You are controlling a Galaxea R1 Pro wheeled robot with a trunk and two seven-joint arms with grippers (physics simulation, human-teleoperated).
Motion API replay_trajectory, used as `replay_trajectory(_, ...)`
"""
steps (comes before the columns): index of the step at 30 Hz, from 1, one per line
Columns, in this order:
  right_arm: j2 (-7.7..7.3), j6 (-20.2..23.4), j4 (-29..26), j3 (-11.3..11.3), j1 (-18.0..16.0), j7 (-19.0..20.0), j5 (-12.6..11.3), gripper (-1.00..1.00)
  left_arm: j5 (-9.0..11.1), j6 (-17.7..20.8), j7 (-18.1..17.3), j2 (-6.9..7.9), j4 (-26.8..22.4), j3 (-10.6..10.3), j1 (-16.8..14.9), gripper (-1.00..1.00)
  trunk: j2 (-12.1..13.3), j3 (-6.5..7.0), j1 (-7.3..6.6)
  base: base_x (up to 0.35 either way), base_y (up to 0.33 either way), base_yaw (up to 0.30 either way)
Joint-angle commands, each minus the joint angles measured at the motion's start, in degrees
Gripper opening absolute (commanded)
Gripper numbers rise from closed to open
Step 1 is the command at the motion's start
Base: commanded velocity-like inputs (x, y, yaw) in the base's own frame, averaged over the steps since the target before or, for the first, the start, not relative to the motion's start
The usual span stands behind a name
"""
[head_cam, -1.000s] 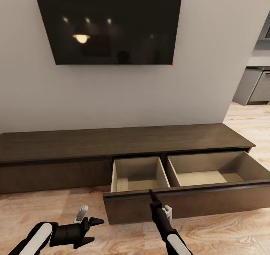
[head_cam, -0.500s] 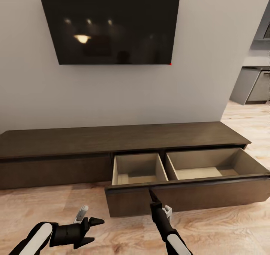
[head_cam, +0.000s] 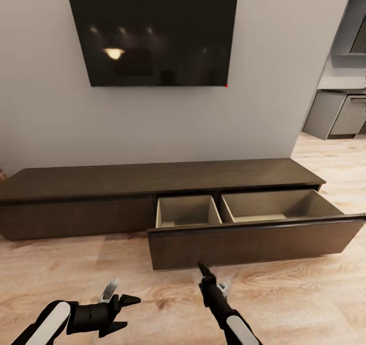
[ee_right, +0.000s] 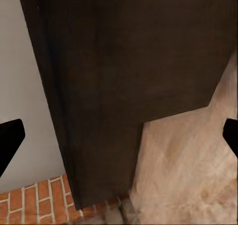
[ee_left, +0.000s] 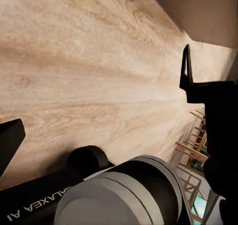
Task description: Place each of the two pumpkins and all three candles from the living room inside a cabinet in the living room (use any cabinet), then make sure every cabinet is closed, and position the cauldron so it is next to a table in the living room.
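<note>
The long dark-brown cabinet [head_cam: 152, 177] stands against the wall under the TV. Its wide right drawer [head_cam: 254, 241] is pulled out, and its two pale wood compartments [head_cam: 185, 213] hold nothing. The left drawer front is closed. My right gripper [head_cam: 211, 278] hangs open over the floor, a short way in front of the open drawer's front panel. The right wrist view looks at dark cabinet wood [ee_right: 119, 61] between wide-apart fingertips [ee_right: 10, 133]. My left gripper [head_cam: 129, 312] is open and empty, low over the floor at the left. The pumpkins, candles and cauldron are out of view.
A big black TV [head_cam: 152, 30] hangs on the grey wall. Grey kitchen units [head_cam: 335, 116] show through the opening at the far right. Light wood floor [head_cam: 76, 274] spreads in front of the cabinet. Red brick [ee_right: 34, 200] lies by the cabinet's end.
The whole view has pulled back and turned a little, so the cabinet looks farther off. My right gripper, earlier at the drawer front's top edge, is now apart from it. The drawer stays open.
</note>
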Motion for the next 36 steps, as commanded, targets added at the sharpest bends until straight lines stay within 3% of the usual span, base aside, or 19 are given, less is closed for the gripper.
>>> replay_trajectory(1,0.00,0.9,-0.1,0.0,0.0,-0.8,0.0,1.00,0.0,0.0,0.1,0.01,0.0,0.0,0.0,1.00,0.0,0.00,0.00,-0.330,0.000,0.000)
replay_trajectory(4,-0.09,4.4,-0.6,0.0,0.0,-4.8,-0.1,1.00,-0.1,-0.2,0.6,-0.08,0.3,0.0,0.0,1.00,0.0,0.00,0.00,-0.330,0.000,0.000)
replay_trajectory(8,-1.28,5.4,-0.4,0.0,0.6,-6.4,0.1,1.00,-0.3,-0.5,0.9,-0.11,0.6,-0.2,0.0,1.00,0.0,0.00,0.00,-0.318,0.000,0.000)
replay_trajectory(10,-4.04,7.9,-0.7,0.0,0.7,-6.6,-0.1,1.00,-1.2,-0.5,2.1,0.03,0.6,0.0,-0.1,1.00,0.0,0.00,0.00,-0.176,0.000,0.000)
replay_trajectory(11,-4.62,8.8,-0.7,0.0,0.7,-6.6,-0.1,1.00,-1.4,-0.5,2.3,0.05,0.6,0.0,-0.1,1.00,0.0,0.00,0.00,-0.095,0.000,0.000)
replay_trajectory(13,-7.76,15.5,-0.5,-0.1,0.7,-6.7,-0.1,1.00,-1.7,-0.5,3.9,0.11,0.3,0.1,-0.1,1.00,0.0,0.22,-0.03,-0.037,0.000,0.000)
replay_trajectory(15,-9.39,18.7,-0.4,-0.2,0.7,-6.7,0.0,1.00,-1.8,-0.5,4.8,0.10,0.3,0.2,-0.1,1.00,0.0,0.66,-0.08,-0.016,0.000,0.000)
replay_trajectory(17,-11.92,21.6,-0.2,-0.2,1.0,-6.3,0.0,1.00,-1.8,-0.5,8.7,-0.02,0.2,0.2,-0.1,1.00,0.1,1.11,-0.13,-0.005,0.000,0.000)
replay_trajectory(18,-12.37,21.9,-0.2,-0.2,1.3,-6.2,0.0,1.00,-1.8,-0.5,10.6,-0.08,0.2,0.2,-0.1,1.00,0.1,1.33,-0.16,-0.002,0.000,0.000)
replay_trajectory(21,-12.94,22.3,-0.2,-0.2,2.0,-6.1,0.2,1.00,-1.8,-0.5,15.8,-0.41,0.0,0.2,-0.1,1.00,0.1,1.99,-0.23,0.000,0.000,0.000)
replay_trajectory(25,-13.14,22.5,1.5,-0.1,2.3,-6.4,0.3,1.00,-1.8,-0.5,18.6,-1.37,-0.1,0.2,-0.1,1.00,0.2,2.88,-0.34,0.000,0.000,0.000)
replay_trajectory(36,-13.12,22.5,3.9,0.3,2.3,-6.8,0.4,1.00,-1.8,-0.5,19.5,-1.80,-0.2,-0.1,-0.1,1.00,0.3,5.32,-0.62,0.000,0.000,0.000)
